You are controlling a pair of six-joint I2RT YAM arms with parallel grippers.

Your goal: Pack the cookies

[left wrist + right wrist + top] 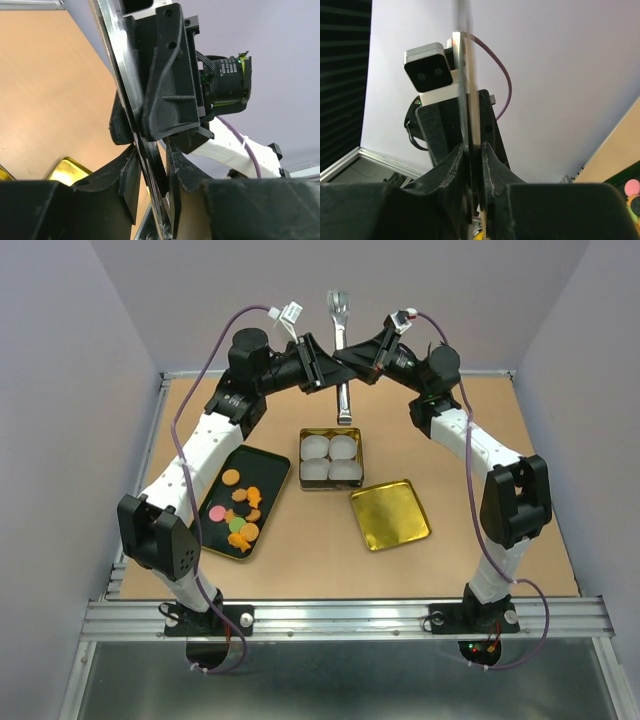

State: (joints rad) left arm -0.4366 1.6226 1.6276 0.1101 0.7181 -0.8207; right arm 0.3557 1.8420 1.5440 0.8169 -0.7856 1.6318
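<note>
The cookies (241, 513), mostly orange with a pink and a green one, lie on a black tray (262, 462) at the left; a few also show at the right edge of the right wrist view (632, 188). Metal tongs (342, 355) hang upright above the far middle of the table. My left gripper (320, 370) and right gripper (356, 358) meet there, one on each side. In the left wrist view the tongs (150, 165) stand between the fingers. In the right wrist view the jaws are pinched on the thin tongs (470, 145).
A square tin (331, 483) with several white paper cups stands at the table's middle, below the tongs. Its gold lid (390, 513) lies flat to the right of it and shows in the left wrist view (67, 171). Grey walls enclose the table.
</note>
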